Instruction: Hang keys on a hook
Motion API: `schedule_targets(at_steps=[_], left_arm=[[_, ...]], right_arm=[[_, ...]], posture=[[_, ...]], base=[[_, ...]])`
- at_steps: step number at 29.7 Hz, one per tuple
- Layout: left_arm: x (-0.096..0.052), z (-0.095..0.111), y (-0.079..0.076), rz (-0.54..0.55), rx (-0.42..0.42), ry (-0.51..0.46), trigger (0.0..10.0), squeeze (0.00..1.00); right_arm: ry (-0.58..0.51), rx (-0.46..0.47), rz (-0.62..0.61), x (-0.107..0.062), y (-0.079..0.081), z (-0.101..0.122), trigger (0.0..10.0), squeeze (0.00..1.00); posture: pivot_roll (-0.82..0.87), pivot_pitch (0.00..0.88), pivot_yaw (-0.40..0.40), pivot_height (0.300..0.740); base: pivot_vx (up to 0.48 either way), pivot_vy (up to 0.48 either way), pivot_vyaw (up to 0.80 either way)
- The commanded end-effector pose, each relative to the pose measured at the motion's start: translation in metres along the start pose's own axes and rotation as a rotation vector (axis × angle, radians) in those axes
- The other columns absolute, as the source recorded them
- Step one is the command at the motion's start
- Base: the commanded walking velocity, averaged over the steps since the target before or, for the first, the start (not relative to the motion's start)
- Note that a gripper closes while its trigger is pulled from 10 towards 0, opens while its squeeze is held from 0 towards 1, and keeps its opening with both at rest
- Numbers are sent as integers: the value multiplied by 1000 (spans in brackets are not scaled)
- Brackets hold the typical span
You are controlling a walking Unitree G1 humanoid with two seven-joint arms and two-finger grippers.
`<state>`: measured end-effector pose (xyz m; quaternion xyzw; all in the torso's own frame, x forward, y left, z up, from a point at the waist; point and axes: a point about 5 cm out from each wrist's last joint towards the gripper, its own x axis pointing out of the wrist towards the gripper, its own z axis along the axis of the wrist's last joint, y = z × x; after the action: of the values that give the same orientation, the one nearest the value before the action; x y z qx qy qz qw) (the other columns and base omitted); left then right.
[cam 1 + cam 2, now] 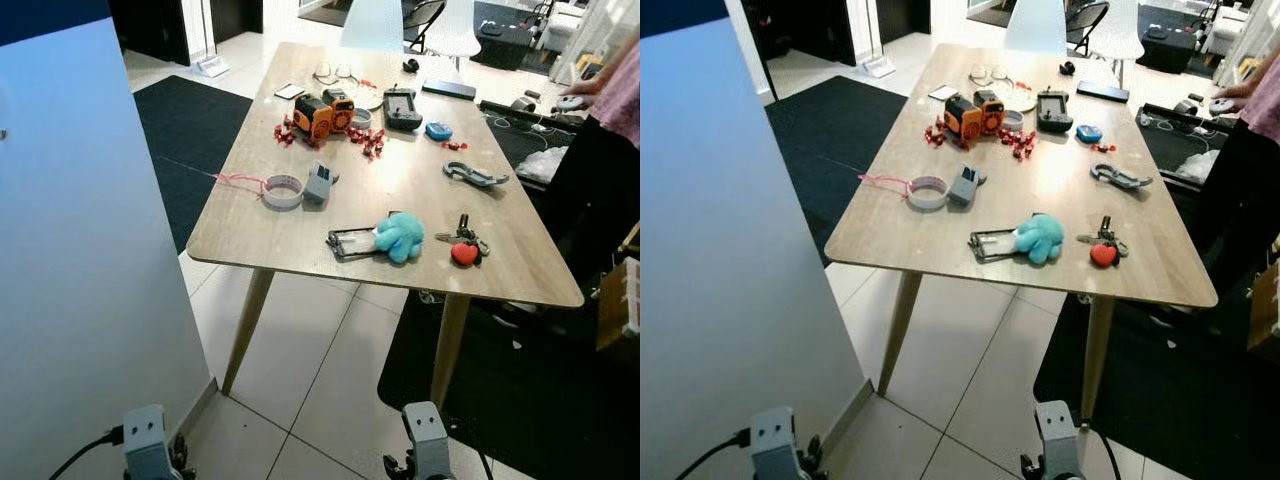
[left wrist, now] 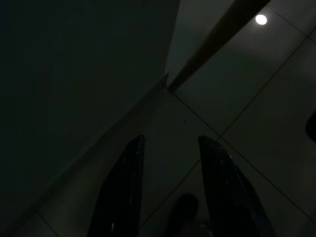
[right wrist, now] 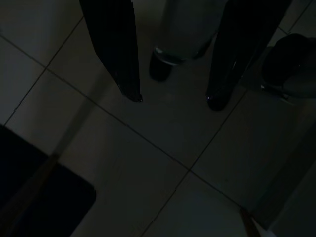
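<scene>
Hanging low over pale floor tiles [image 1: 330, 370], both arms idle: left gripper [image 2: 170, 148] and right gripper [image 3: 174, 98] each with black fingers spread apart, clamped on nothing. Well ahead of and above both grippers, on the wooden table [image 1: 300, 245] near its front edge, the keys [image 1: 462, 240] with a red heart tag, just beside a blue plush [image 1: 400, 236]. Close on the left gripper's outer side, a white panel [image 1: 80, 250]; open tile between grippers and table legs. No legible writing.
</scene>
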<state>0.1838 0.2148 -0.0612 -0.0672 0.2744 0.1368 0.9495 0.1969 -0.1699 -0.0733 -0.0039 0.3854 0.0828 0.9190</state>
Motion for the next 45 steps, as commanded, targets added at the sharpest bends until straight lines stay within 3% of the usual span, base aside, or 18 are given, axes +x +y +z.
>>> schedule_targets(at_steps=[1, 11, 23, 33, 45], left_arm=[[-3, -6, 1, 0, -10, 22, 10000, 0], [-3, -5, -1, -37, -14, 17, 10000, 0], [-4, -5, -3, -57, -49, 14, 10000, 0], [-5, -4, -2, -52, -71, -8, 10000, 0], [-7, -4, 5, -7, -108, -27, 10000, 0]], right_arm=[[28, 19, -13, -3, -4, -8, 10000, 0], [22, 17, -5, -2, -4, -6, 10000, 0], [13, 11, 4, -2, -2, -4, 10000, 0], [11, 7, 7, -1, -2, -3, 10000, 0], [21, 8, 10, -2, -2, -5, 10000, 0]], posture=[[79, 95, -71, 740], [80, 99, -75, 740], [79, 99, -76, 740], [79, 102, -79, 740], [80, 101, -79, 740]], base=[[0, 0, 0], [0, 0, 0], [331, 0, 0], [331, 0, 0], [0, 0, 0]])
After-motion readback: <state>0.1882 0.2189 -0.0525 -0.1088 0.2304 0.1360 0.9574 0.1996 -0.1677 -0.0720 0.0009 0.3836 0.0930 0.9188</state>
